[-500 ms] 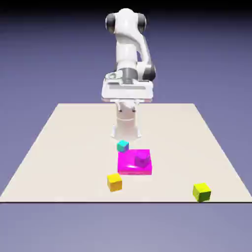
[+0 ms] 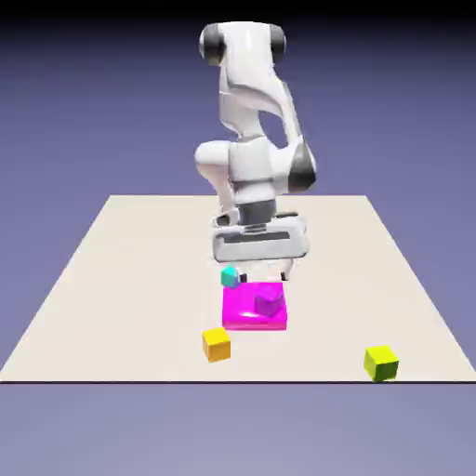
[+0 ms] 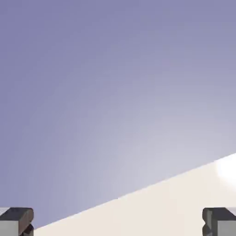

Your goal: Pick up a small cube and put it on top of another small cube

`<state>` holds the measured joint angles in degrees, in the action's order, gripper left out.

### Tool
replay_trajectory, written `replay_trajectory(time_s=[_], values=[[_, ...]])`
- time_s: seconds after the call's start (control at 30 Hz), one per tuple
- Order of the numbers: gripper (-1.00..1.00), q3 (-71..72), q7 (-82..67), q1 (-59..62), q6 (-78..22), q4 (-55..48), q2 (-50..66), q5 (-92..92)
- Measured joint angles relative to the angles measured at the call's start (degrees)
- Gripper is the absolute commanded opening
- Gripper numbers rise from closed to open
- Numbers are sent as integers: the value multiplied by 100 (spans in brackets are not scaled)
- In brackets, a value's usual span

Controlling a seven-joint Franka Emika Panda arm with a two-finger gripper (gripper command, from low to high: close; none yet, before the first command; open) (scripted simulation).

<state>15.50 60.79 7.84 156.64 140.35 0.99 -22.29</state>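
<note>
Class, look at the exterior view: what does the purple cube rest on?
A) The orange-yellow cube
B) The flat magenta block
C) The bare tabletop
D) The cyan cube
B: the purple cube sits on top of the flat magenta block.

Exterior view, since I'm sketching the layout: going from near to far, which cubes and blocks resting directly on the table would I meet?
Yellow-green cube, orange-yellow cube, flat magenta block, cyan cube.
</note>
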Motion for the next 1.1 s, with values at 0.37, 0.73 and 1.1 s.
replay_trajectory(time_s=[0.37, 0.73, 1.1], values=[[0, 1052, 1244, 591, -1179, -1402, 2284, -1513], [0, 2104, 2489, 1174, -2358, -2804, 4568, -3026], [-100, 2176, 2535, 1155, -2368, -2937, 4800, -3156]])
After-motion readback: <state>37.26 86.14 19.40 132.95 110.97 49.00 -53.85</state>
